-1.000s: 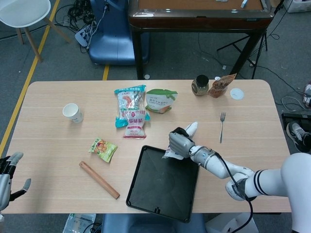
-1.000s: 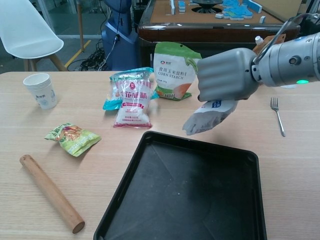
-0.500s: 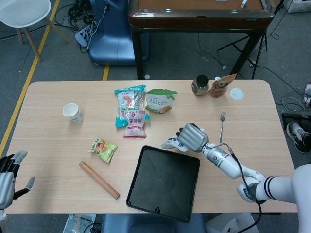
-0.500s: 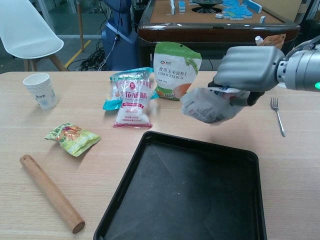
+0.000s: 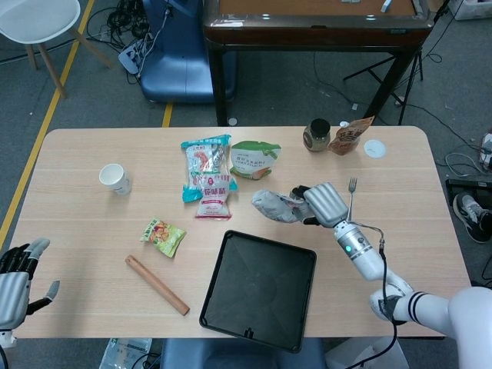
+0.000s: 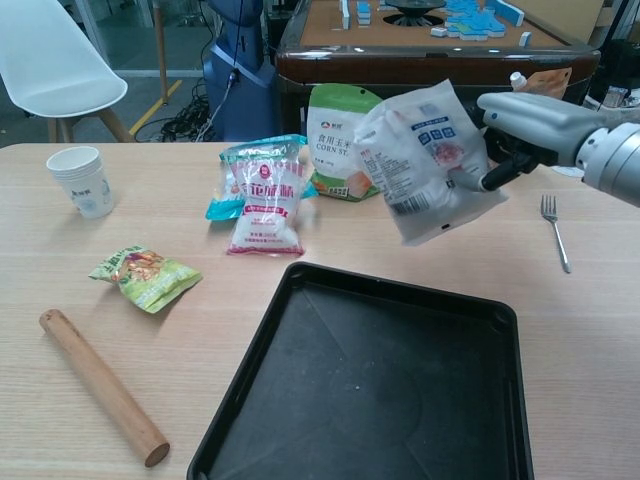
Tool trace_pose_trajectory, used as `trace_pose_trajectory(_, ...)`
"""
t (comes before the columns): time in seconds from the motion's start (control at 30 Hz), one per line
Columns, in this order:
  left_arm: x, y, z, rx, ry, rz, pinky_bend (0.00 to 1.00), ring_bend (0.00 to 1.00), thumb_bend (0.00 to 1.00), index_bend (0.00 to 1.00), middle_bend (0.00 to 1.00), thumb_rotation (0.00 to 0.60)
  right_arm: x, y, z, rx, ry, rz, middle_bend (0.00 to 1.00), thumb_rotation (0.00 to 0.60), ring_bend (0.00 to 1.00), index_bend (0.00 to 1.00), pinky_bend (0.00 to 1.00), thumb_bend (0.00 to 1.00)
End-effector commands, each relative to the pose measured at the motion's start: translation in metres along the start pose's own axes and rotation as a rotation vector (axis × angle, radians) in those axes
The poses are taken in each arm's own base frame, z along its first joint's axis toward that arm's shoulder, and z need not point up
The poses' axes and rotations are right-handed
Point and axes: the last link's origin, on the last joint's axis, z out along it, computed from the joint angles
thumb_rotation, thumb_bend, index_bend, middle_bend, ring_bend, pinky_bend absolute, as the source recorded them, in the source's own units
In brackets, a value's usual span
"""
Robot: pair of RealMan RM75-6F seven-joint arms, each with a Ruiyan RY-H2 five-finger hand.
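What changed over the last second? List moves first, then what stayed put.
The right hand rotated the white pouch in the air, turning its printed face outward. The left hand shifted slightly. Rolling pin, paper cup and snack packets stayed.

Left hand [image 5: 17, 273]: only partly in frame at the head view's bottom-left corner, absent from the chest view.

Right hand [image 6: 530, 125]: palm side hidden behind the clear printed plastic bag [image 6: 425, 160] in the chest view; arm cut by the right edge.

Green-and-white corn starch pouch [image 6: 345, 135]: right part covered by that bag.

Black rectangular baking tray [image 6: 300, 420]: near edge cut off at the bottom of the chest view.

Bag print too small to read.
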Motion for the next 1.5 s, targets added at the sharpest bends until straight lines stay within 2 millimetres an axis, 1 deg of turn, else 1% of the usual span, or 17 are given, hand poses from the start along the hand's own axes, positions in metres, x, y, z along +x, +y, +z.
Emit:
trace_pose_trajectory(0.03, -0.001, 0.0, 0.0, 0.0, -0.002, 0.0, 0.07, 0.11, 0.29, 0.12, 0.14, 0.6, -0.022, 0.006, 0.0, -0.041, 0.029, 0.172, 0.92, 0.6, 0.8, 0.98, 0.92, 1.0)
trace_pose_trajectory(0.17, -0.002, 0.0, 0.001, 0.003, -0.01, 0.0, 0.07, 0.11, 0.29, 0.12, 0.14, 0.6, -0.038, 0.007, 0.003, -0.044, 0.017, 0.235, 0.9, 0.6, 0.79, 0.98, 0.89, 1.0)
trace_pose_trajectory(0.27, -0.003, -0.001, 0.002, 0.004, -0.015, 0.0, 0.07, 0.11, 0.29, 0.12, 0.14, 0.6, -0.045, 0.005, 0.006, -0.041, 0.016, 0.285, 0.88, 0.6, 0.76, 0.98, 0.86, 1.0)
trace_pose_trajectory(0.43, -0.006, 0.0, 0.005, 0.0, -0.023, -0.002, 0.07, 0.11, 0.29, 0.12, 0.14, 0.6, -0.055, -0.003, 0.016, -0.037, 0.049, 0.383, 0.86, 0.6, 0.73, 0.98, 0.83, 1.0)
trace_pose_trajectory(0.57, -0.007, -0.001, 0.007, 0.001, -0.028, -0.004, 0.07, 0.11, 0.29, 0.12, 0.14, 0.6, -0.066, -0.009, 0.021, -0.026, 0.039, 0.407, 0.85, 0.6, 0.72, 0.98, 0.82, 0.97)
trace_pose_trajectory(0.6, -0.008, -0.001, 0.007, 0.002, -0.031, -0.004, 0.07, 0.11, 0.29, 0.12, 0.14, 0.6, -0.07, -0.01, 0.023, -0.022, 0.027, 0.41, 0.84, 0.6, 0.71, 0.98, 0.8, 0.96)
trace_pose_trajectory(0.67, -0.008, -0.002, 0.007, 0.004, -0.034, -0.003, 0.07, 0.11, 0.29, 0.12, 0.14, 0.6, -0.074, -0.012, 0.025, -0.015, 0.007, 0.413, 0.82, 0.6, 0.68, 0.97, 0.74, 0.92)
trace_pose_trajectory(0.77, -0.007, -0.003, 0.006, 0.01, -0.033, -0.006, 0.07, 0.11, 0.29, 0.12, 0.14, 0.6, -0.078, -0.014, 0.024, 0.01, -0.033, 0.41, 0.72, 0.6, 0.58, 0.87, 0.61, 0.82)
trace_pose_trajectory(0.83, -0.006, -0.004, 0.005, 0.014, -0.03, -0.006, 0.07, 0.11, 0.29, 0.12, 0.14, 0.6, -0.079, -0.014, 0.022, 0.023, -0.056, 0.407, 0.6, 0.6, 0.44, 0.78, 0.46, 0.69)
trace_pose_trajectory(0.9, -0.006, -0.005, 0.004, 0.018, -0.031, -0.007, 0.07, 0.11, 0.29, 0.12, 0.14, 0.6, -0.078, -0.013, 0.019, 0.034, -0.071, 0.408, 0.51, 0.6, 0.33, 0.7, 0.34, 0.56)
trace_pose_trajectory(0.93, -0.006, -0.006, 0.004, 0.018, -0.032, -0.007, 0.07, 0.11, 0.29, 0.12, 0.14, 0.6, -0.078, -0.012, 0.018, 0.039, -0.077, 0.408, 0.48, 0.6, 0.3, 0.66, 0.29, 0.5)
trace_pose_trajectory(1.03, -0.007, -0.005, 0.005, 0.015, -0.035, -0.011, 0.07, 0.11, 0.29, 0.12, 0.14, 0.6, -0.073, -0.011, 0.012, 0.064, -0.087, 0.386, 0.41, 0.6, 0.23, 0.57, 0.21, 0.38)
trace_pose_trajectory(1.1, -0.008, -0.004, 0.005, 0.011, -0.037, -0.014, 0.07, 0.11, 0.29, 0.12, 0.14, 0.6, -0.069, -0.011, 0.007, 0.077, -0.088, 0.369, 0.38, 0.6, 0.19, 0.52, 0.18, 0.33)
trace_pose_trajectory(1.17, -0.008, -0.004, 0.005, 0.008, -0.038, -0.016, 0.07, 0.11, 0.29, 0.12, 0.14, 0.6, -0.066, -0.012, 0.003, 0.089, -0.096, 0.363, 0.36, 0.6, 0.17, 0.49, 0.16, 0.31)
trace_pose_trajectory(1.3, -0.009, -0.003, 0.004, 0.006, -0.04, -0.02, 0.07, 0.11, 0.29, 0.12, 0.14, 0.6, -0.059, -0.012, -0.006, 0.105, -0.106, 0.33, 0.35, 0.6, 0.15, 0.47, 0.14, 0.3)
trace_pose_trajectory(1.5, -0.009, -0.004, 0.004, 0.006, -0.038, -0.024, 0.07, 0.11, 0.29, 0.12, 0.14, 0.6, -0.051, -0.015, -0.022, 0.121, -0.108, 0.342, 0.34, 0.6, 0.15, 0.46, 0.14, 0.3)
